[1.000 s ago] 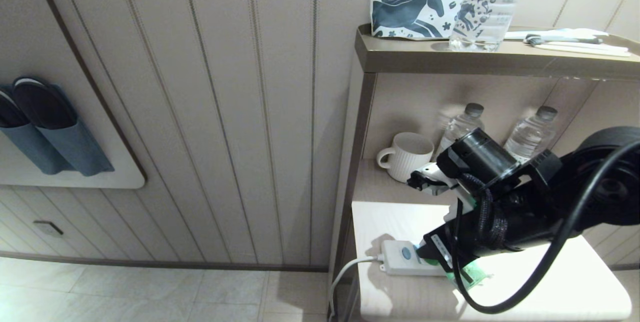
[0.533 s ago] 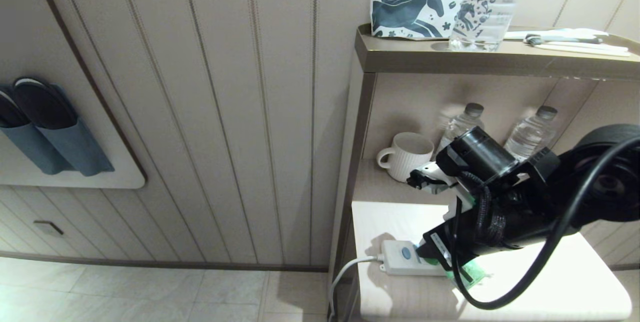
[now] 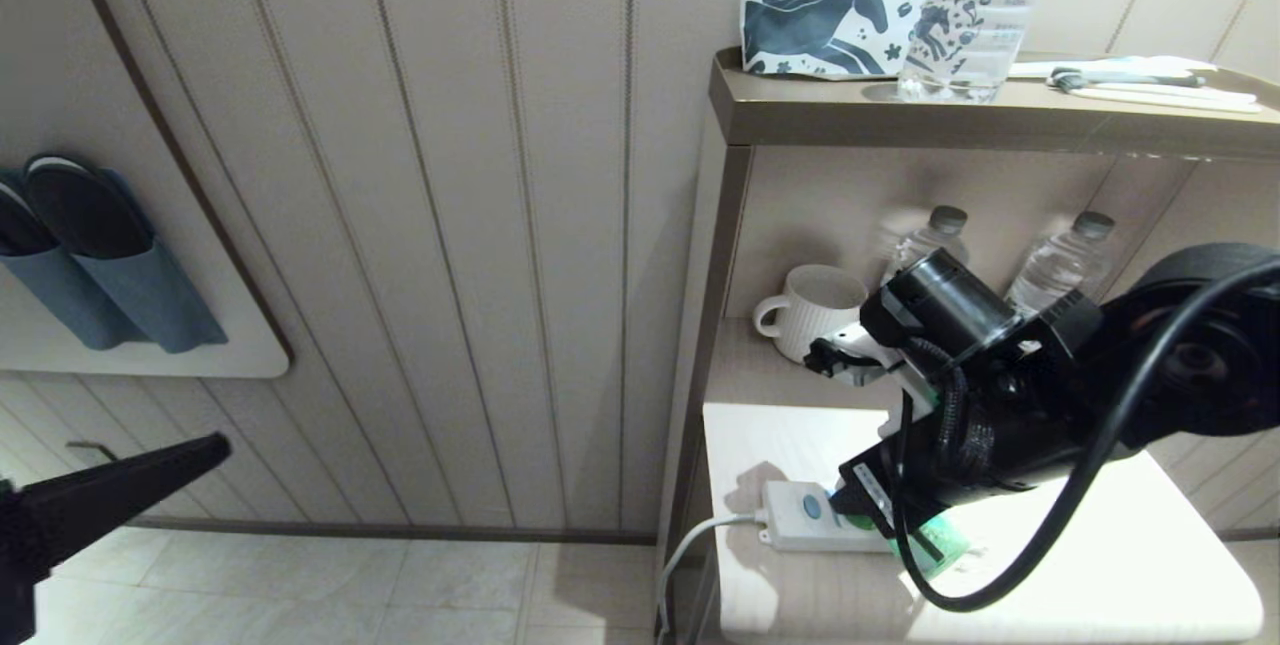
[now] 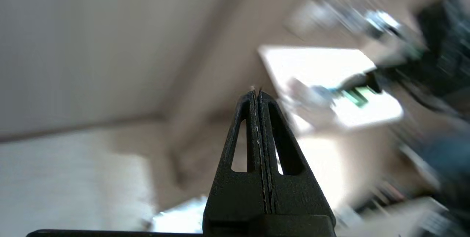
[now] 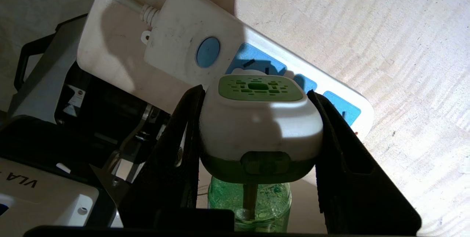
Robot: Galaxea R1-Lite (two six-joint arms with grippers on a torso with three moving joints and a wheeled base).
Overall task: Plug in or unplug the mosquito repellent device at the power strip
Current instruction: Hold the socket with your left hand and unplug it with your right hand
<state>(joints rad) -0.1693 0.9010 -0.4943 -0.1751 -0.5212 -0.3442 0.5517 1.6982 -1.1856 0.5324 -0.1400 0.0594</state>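
The power strip lies on the small white table, blue button end and cord toward the table's left edge; the head view shows only that end. My right gripper is shut on the mosquito repellent device, one finger on each side of its white body. The green bottle points away from the strip. The device sits against the first blue socket panel; its prongs are hidden. My left gripper hangs shut and empty at the lower left, far from the table; its tips also show in the left wrist view.
A white mug and two water bottles stand on the shelf just behind my right arm. On the top shelf are a horse-print pouch and a large clear bottle. The white cord drops off the table's left edge.
My left arm has swung into the head view at the lower left and is moving fast. My right arm, still gripping the device, has shifted slightly to the left over the strip.
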